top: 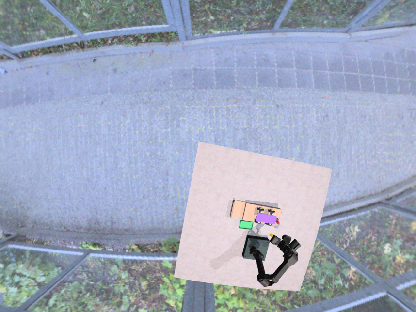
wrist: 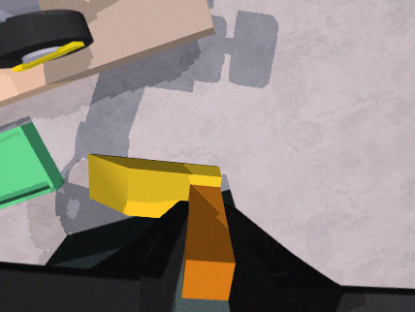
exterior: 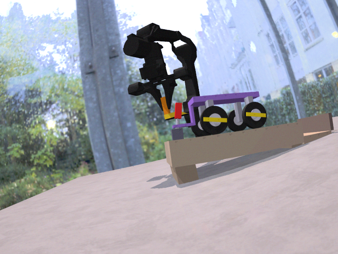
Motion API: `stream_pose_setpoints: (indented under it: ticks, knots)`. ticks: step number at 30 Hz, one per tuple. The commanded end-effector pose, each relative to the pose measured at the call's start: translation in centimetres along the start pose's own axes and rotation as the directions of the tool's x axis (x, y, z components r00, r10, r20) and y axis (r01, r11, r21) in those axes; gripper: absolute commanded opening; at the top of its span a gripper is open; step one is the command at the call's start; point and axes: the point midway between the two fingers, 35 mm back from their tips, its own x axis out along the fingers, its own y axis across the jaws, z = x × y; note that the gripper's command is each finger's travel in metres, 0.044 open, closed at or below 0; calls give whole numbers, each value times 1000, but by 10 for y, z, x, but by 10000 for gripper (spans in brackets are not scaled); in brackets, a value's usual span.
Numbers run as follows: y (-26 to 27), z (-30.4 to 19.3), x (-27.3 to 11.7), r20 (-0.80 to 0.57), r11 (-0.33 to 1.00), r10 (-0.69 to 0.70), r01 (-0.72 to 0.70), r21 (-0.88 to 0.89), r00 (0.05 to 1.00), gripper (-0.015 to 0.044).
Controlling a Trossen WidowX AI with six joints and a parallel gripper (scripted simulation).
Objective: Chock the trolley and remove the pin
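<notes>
black claw (top: pixel 272 237) (exterior: pixel 167 107) (wrist: pixel 204 212) clenched on orange handle of yellow chock (top: pixel 271 235) (exterior: pixel 169 116) (wrist: pixel 145 186), held aloft, left of purple trolley (exterior: pixel 223 98) (top: pixel 265 218) in exterior view, 1 red-headed pin (top: pixel 278 222) (exterior: pixel 178 110) upright

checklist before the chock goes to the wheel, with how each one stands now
1. Chock gripped by its orange handle: ok
2. Gripper holding the chock clear of the ramp: ok
3. Stop pin in place at the uphill end: ok
4. Trolley standing on the ramp: ok
5. Chock against a wheel's downhill side: not ok
6. Chock's black rubber base facing down: cannot tell
</notes>
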Motion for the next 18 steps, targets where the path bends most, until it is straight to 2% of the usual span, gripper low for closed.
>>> stream_pose_setpoints:
  ticks: [1,9,18]
  knots:
    - [0,0,0,-1,994,-3,3,-112,1000,0]
    - [0,0,0,-1,927,-3,3,-374,1000,0]
    - [0,0,0,-1,772,-3,1,-635,1000,0]
